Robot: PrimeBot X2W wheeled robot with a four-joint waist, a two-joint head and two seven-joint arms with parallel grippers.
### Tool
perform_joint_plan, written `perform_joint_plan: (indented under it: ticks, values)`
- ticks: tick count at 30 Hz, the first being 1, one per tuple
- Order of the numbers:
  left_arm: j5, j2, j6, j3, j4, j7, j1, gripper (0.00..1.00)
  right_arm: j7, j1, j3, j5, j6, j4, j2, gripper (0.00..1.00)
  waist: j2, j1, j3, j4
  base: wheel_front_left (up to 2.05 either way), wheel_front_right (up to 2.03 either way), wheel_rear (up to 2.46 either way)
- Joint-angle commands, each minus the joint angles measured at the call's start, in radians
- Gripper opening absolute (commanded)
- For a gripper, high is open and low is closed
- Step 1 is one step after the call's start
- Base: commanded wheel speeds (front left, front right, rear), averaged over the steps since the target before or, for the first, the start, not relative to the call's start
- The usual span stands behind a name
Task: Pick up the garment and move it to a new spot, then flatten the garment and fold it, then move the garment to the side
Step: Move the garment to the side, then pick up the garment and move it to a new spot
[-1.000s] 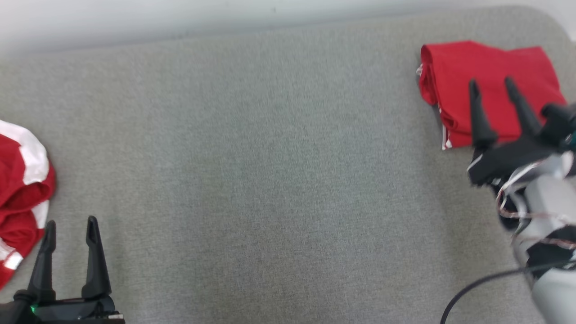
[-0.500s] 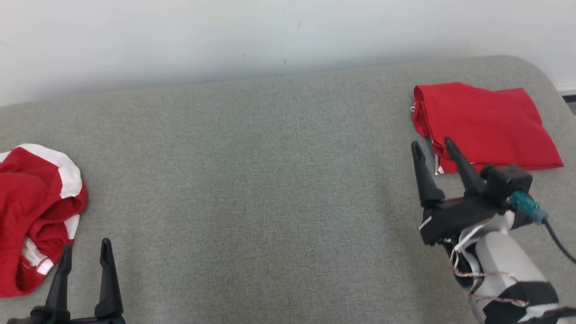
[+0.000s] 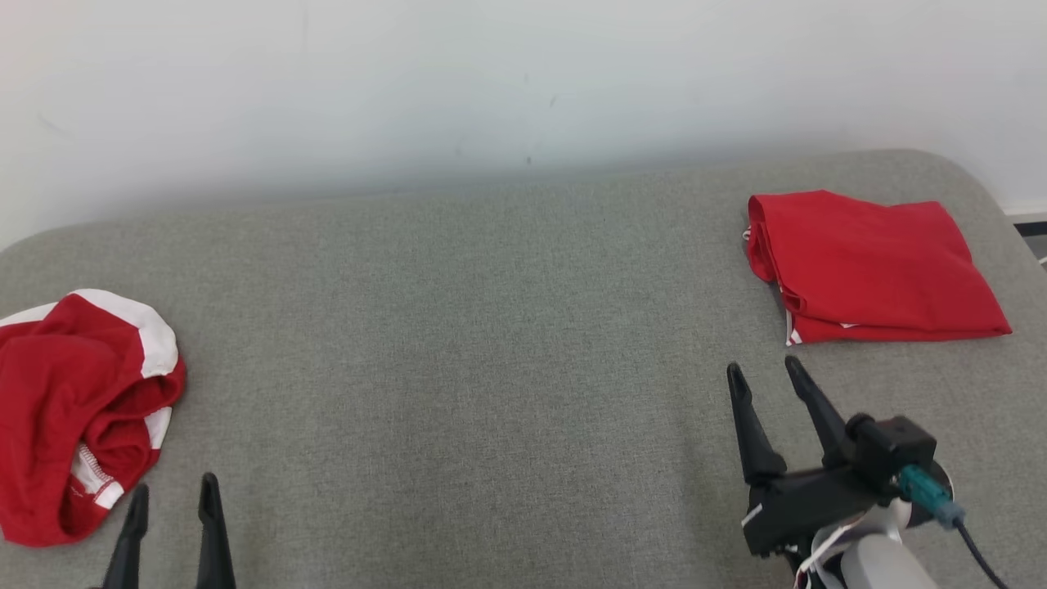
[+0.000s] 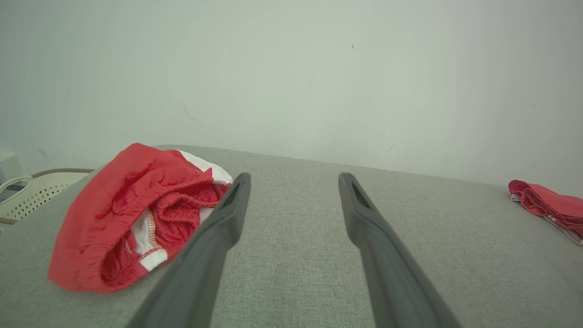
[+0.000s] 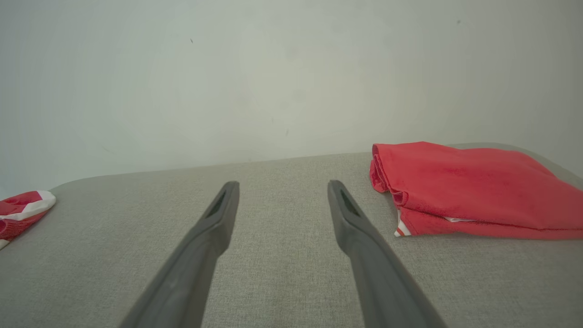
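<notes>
A folded red garment (image 3: 871, 270) lies flat at the far right of the grey padded table (image 3: 491, 343); it also appears as the folded garment (image 5: 469, 189) and, far off, as the folded garment (image 4: 549, 207). My right gripper (image 3: 765, 372) stands open just in front of it, apart from the cloth, nothing between its fingers. A crumpled red and white garment (image 3: 78, 409) sits at the table's left edge, also the crumpled garment (image 4: 136, 214). My left gripper (image 3: 173, 496) is open and empty to the right of that heap; its left finger (image 4: 218, 228) hides part of it.
A white wall (image 3: 491, 82) rises behind the table. A pale perforated basket (image 4: 32, 193) sits beyond the table's left edge. A dark cable with a teal plug (image 3: 928, 491) hangs off my right wrist. The table's wide middle is bare grey cloth.
The head camera has tilted up, so everything sits lower in view. My right gripper has drawn back from over the folded garment to the table in front of it.
</notes>
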Motion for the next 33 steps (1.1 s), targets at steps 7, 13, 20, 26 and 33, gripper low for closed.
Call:
perform_joint_plan:
  ticks: [7,13,20,26,33]
  values:
    - [0.045,0.001,0.021,-0.008,0.034,-0.004,0.035,1.00,-0.002,0.118,-0.025,-0.057,0.000,-0.040,0.050,1.00,0.0001,0.0001,-0.044,0.002,0.00,0.00,0.00]
    - [0.073,0.000,0.041,0.003,0.046,-0.004,0.047,1.00,-0.002,0.168,-0.033,-0.072,0.000,-0.057,0.068,1.00,0.0001,0.0001,-0.062,0.003,0.00,0.00,0.00]
    - [0.124,0.016,0.067,-0.001,0.084,-0.004,0.056,1.00,-0.002,0.195,-0.049,-0.089,0.000,-0.064,0.070,1.00,0.0001,0.0001,-0.073,0.010,0.00,0.00,0.00]
    - [0.138,0.020,0.080,-0.005,0.082,-0.004,0.059,1.00,-0.002,0.197,-0.052,-0.105,0.000,-0.058,0.058,1.00,0.0001,0.0001,-0.074,0.012,0.00,0.00,0.00]
    - [0.136,0.021,0.082,-0.008,0.078,-0.004,0.061,1.00,-0.002,0.194,-0.055,-0.108,0.000,-0.054,0.057,1.00,0.0001,0.0001,-0.072,0.013,0.00,0.00,0.00]
